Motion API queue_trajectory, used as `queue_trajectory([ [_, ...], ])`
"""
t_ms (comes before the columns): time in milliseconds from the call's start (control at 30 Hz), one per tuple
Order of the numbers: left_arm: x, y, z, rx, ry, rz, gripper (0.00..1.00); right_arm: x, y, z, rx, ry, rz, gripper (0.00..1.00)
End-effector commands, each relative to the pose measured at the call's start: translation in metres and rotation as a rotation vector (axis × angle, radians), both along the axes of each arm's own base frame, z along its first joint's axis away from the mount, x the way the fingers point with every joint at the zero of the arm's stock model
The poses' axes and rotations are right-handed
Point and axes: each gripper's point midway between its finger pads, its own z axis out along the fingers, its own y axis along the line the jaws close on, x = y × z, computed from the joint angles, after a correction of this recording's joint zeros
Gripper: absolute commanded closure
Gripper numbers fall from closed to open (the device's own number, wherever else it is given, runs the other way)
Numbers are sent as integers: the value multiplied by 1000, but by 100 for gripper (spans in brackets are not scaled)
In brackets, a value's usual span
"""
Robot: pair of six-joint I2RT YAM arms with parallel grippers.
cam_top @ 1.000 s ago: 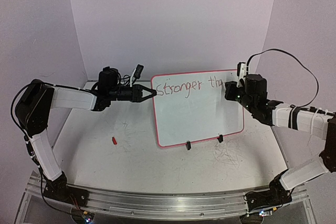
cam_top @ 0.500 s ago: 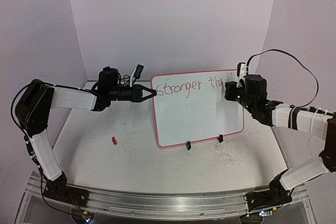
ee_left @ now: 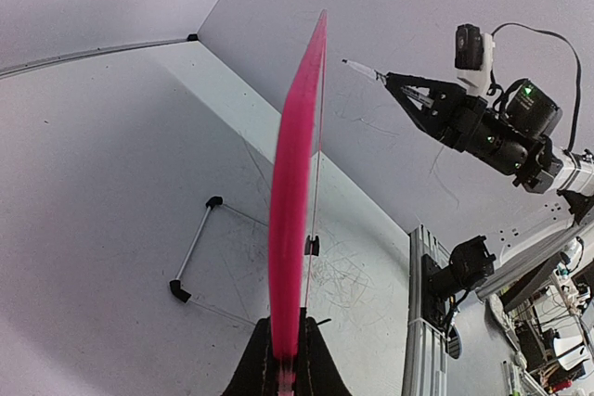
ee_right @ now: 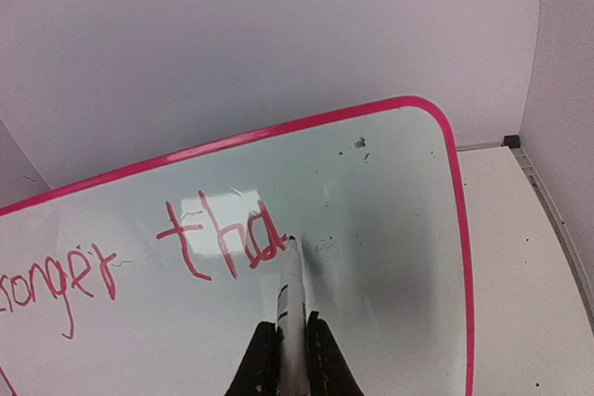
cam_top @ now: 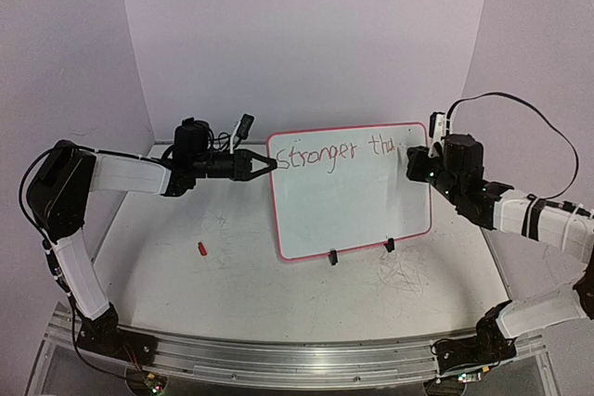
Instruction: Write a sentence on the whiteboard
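Scuffed white tabletop, marked with faint grey scribbles, fills the enclosure between pale lilac walls; a ribbed aluminium rail at its near edge carries both arm bases. A small red cap-like piece lies on the table left of centre, well apart from everything else. Beyond it, two small black clip feet prop the flat white rectangular whiteboard with pink-red rim near the middle of the table, leaning back with its face toward the arms. The left gripper reaches in from the left, its jaws clamped on the board's upper left edge; the left wrist view shows the rim rising edge-on from between the black fingers. The red handwritten sentence runs along the top of the board and reads "Stronger tha". The right gripper, at the board's upper right, has its jaws closed around a slim pale marker, whose tip lies at the tail of the last letter.
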Motion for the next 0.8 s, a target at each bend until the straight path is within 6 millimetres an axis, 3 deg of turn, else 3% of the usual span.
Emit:
queue_trajectory([
  [0,-12,-9,10,-7,-42,-48,100,7,-2,24,4,-41,14,100],
  [367,-13,-9,9,-6,-42,-48,100,28,3,34,1,-74,22,100],
  [767,-13,-9,9,-6,-41,-50,100,34,3,26,-3,-65,21,100],
])
